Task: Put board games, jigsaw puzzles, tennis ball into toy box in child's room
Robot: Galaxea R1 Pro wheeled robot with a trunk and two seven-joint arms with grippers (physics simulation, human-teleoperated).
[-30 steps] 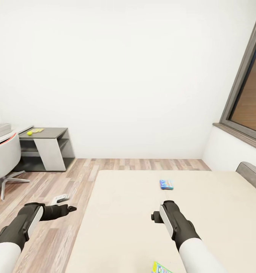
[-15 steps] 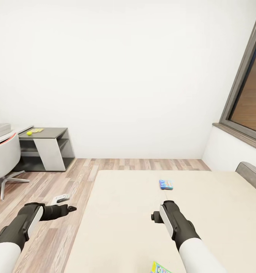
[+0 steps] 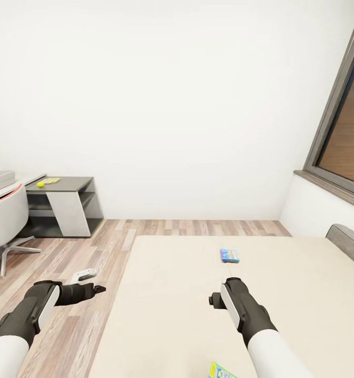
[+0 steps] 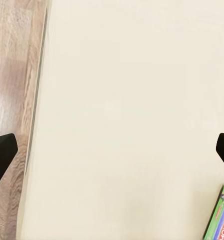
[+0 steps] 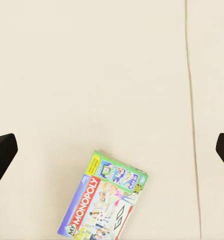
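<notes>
You had both grippers spread wide and holding nothing: the left gripper (image 4: 112, 150) looked down on the long cream-covered bed (image 3: 177, 294) near its floor-side edge, the right gripper (image 5: 112, 145) straight over the green-and-white flat Monopoly game box (image 5: 105, 204), which lay flat on the cover.

The blue flat game box with yellow print (image 3: 229, 255) sat farther up the bed, well apart from both arms. The small yellow-green tennis ball (image 3: 40, 184) and a bright yellow flat sheet (image 3: 52, 180) beside it (probably a jigsaw puzzle) rested on the grey desk (image 3: 72, 185) across the room.

The risk, as I judged it, was the grasp itself: a thin box lying flush on soft bedding gave your fingers no edge, so a descent could have pushed it into the cover or skidded it away.
</notes>
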